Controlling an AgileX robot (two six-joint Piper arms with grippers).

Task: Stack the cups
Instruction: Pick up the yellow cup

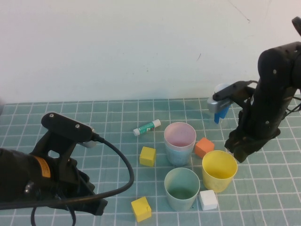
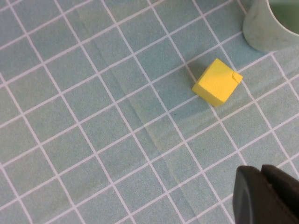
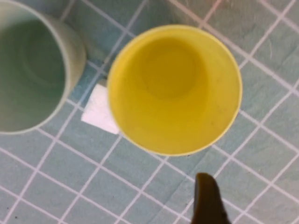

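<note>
Nearest the camera sits the left arm, low on the counter [image 1: 117, 106]; left hand [image 2: 266, 196] hovers nr a yellow block [image 2: 217, 81] — fingers closed together. Right hand [image 1: 233, 151] hangs just beside the yellow cup [image 1: 219, 170] rim — can't tell if open. Green cup [image 1: 182, 189], yellow cup and blue cup w/ pink inside [image 1: 179, 143] stand upright, clustered.

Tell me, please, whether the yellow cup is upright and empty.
Upright and empty: the yellow cup shows its open mouth and bare bottom, below the right gripper.
</note>
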